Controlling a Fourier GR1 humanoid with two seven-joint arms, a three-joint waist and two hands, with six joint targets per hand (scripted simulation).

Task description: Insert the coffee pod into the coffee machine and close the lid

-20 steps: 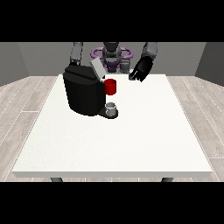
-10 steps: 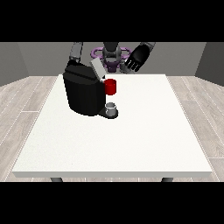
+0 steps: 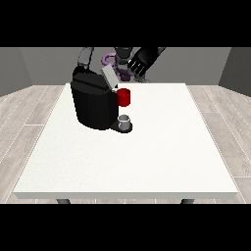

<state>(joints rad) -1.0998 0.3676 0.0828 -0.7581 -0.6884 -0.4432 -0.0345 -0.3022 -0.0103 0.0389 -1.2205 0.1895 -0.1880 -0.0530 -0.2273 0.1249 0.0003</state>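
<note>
The black coffee machine (image 3: 93, 105) stands on the white table (image 3: 147, 157) at its back left. Its grey lid (image 3: 109, 77) is tilted up and open. A red thing at the machine (image 3: 124, 97) sits under the lid on the front side. Lower down, a small grey thing (image 3: 125, 121) rests on the machine's base. The hand at the view's right (image 3: 140, 61) hangs in the air above the table's far edge, up and to the right of the lid, with relaxed fingers and nothing in them. The other arm (image 3: 86, 56) drops behind the machine, so its hand is hidden.
The robot's torso with purple parts (image 3: 113, 60) is behind the table's far edge. White tabletop spreads in front of the machine and to its right. Wooden floor surrounds the table.
The hand at the view's right has risen and moved left, from the table's far right side towards the open lid. The machine and the grey thing have not moved.
</note>
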